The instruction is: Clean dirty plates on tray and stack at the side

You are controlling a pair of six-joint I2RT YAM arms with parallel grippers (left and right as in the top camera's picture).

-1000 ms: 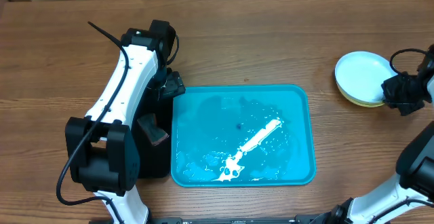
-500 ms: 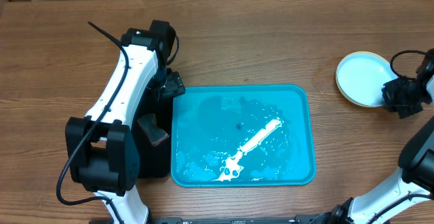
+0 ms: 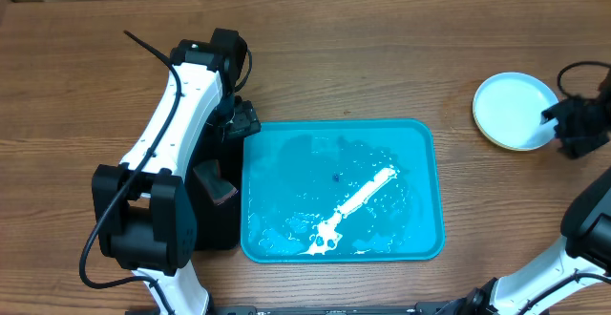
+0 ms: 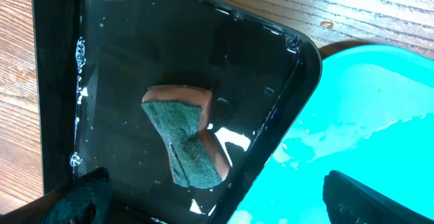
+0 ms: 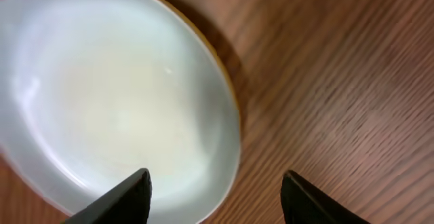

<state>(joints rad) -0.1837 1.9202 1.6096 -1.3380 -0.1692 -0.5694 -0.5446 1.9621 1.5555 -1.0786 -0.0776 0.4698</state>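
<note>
The plates (image 3: pixel 514 111) lie stacked on the wood at the far right, a pale whitish-blue one on top. A yellow rim (image 5: pixel 229 81) peeks out beneath it. My right gripper (image 3: pixel 565 124) stands open just beside the stack. In the right wrist view, the right gripper (image 5: pixel 217 198) straddles the top plate's near edge (image 5: pixel 203 163) with nothing gripped. The blue tray (image 3: pixel 425 162) sits mid-table, wet, with a white streak and no plates on it. My left gripper (image 4: pixel 220 207) hangs open over the black tray, holding nothing.
A black tray (image 4: pixel 298 75) holding water and a green-and-brown sponge (image 4: pixel 184 142) lies against the blue tray's left side (image 4: pixel 380 108). In the overhead view the left arm (image 3: pixel 177 115) reaches over the black tray (image 3: pixel 218 231).
My right gripper has opened and let go of the top plate, which settled flat on the stack. The gripper drew back slightly to the right. The left arm has not moved.
</note>
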